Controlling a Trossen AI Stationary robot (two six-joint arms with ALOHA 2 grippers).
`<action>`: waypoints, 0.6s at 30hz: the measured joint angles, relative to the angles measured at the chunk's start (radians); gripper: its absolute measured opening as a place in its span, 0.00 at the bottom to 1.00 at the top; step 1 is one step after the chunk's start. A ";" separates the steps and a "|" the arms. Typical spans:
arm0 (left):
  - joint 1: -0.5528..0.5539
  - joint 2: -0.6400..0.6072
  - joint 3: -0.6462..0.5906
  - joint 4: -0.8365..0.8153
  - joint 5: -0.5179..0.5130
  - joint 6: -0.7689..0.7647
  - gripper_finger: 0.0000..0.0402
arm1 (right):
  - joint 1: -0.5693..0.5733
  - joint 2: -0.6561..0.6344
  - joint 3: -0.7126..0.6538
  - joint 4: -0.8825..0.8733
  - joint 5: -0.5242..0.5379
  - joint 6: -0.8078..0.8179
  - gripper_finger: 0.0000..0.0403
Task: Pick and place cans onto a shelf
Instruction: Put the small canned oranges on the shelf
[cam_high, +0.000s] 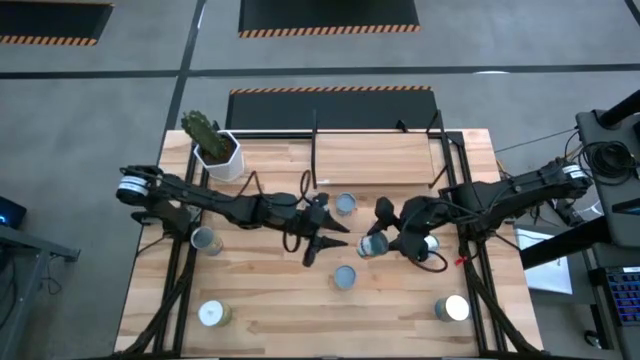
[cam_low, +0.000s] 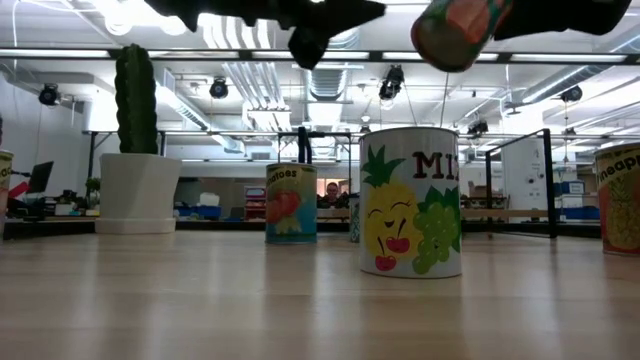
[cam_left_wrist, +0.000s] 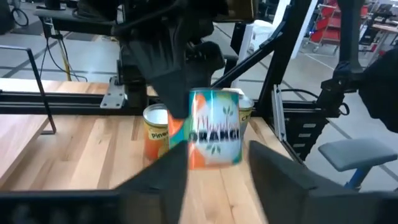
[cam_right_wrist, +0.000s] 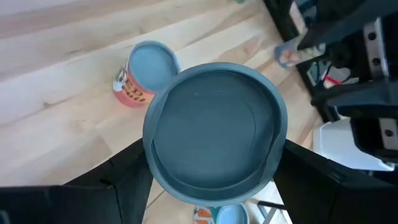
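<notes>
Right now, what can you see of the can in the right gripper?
The held can is a small metal cylinder with a blue-grey rimmed top and a label reading ORANGE with orange and green print. The right gripper clamps its sides between two dark fingers. In the low view it hangs tilted, clear of the table. Nothing else touches it.

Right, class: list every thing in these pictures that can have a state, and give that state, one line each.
left end effector: open, empty, above the table.
right end effector: shut on the orange can.
orange can: held, lifted clear of the table, tilted.
mixed-fruit can: upright on the table.
tomato can: upright on the table.
shelf: no cans on it yet.
cactus pot: upright.
</notes>
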 joint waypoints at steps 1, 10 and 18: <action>0.001 0.014 0.012 -0.001 0.000 0.003 0.46 | 0.000 0.006 0.000 0.000 0.000 0.000 0.67; 0.017 0.094 0.072 -0.036 0.001 0.028 0.84 | 0.004 0.029 0.000 -0.006 0.001 -0.016 0.68; 0.029 0.150 0.072 0.002 0.063 0.004 0.93 | 0.004 0.028 0.001 -0.008 0.001 -0.031 0.68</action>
